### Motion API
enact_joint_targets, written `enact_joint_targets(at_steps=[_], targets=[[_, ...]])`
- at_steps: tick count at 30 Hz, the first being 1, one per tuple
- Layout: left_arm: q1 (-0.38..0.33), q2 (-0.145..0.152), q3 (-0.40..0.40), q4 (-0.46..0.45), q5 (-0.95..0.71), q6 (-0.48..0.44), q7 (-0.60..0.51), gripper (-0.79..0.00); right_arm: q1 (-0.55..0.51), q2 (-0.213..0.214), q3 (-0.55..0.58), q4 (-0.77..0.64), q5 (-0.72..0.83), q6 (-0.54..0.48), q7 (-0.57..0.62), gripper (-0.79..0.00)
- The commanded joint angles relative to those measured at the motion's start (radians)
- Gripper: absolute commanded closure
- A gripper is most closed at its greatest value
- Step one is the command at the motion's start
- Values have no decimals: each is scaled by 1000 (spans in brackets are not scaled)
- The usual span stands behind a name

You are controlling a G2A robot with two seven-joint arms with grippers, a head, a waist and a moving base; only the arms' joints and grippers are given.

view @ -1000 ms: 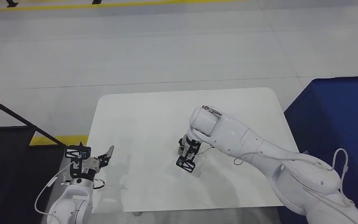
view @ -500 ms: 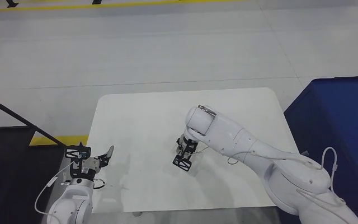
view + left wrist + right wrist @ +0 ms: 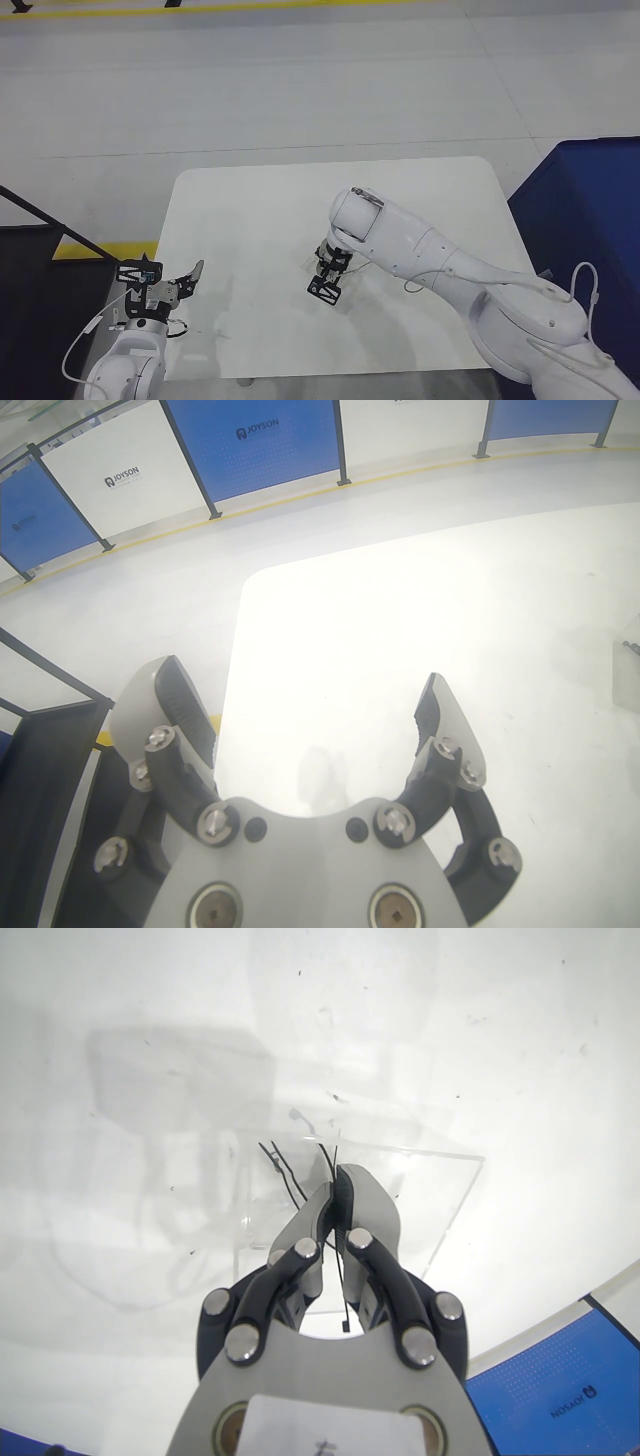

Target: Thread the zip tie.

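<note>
Right gripper [image 3: 336, 1180] pinches a black zip tie [image 3: 342, 1288] over a clear tray [image 3: 425, 1198]; left gripper [image 3: 302, 670] spread.

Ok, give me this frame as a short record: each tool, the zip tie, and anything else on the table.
right tool: shut on a black zip tie, at the clear box
left tool: open, holding nothing, by the table's edge
clear box: on the white table, other zip ties inside
threading: not yet done, the held tie's head hangs free
</note>
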Motion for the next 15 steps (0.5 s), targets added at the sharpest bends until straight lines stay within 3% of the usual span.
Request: enact_joint_targets(at_steps=[1,9,12,15], targets=[[0,0,0,0,0,0,0,-785,3,3,0,-9,2,0,0,0],[0,0,0,0,0,0,0,-785,35,43,0,-68,36,0,0,0],[0,0,0,0,0,0,0,-785,57,78,0,-129,97,0,0,0],[0,0,0,0,0,0,0,-785,89,140,0,-233,200,0,0,0]])
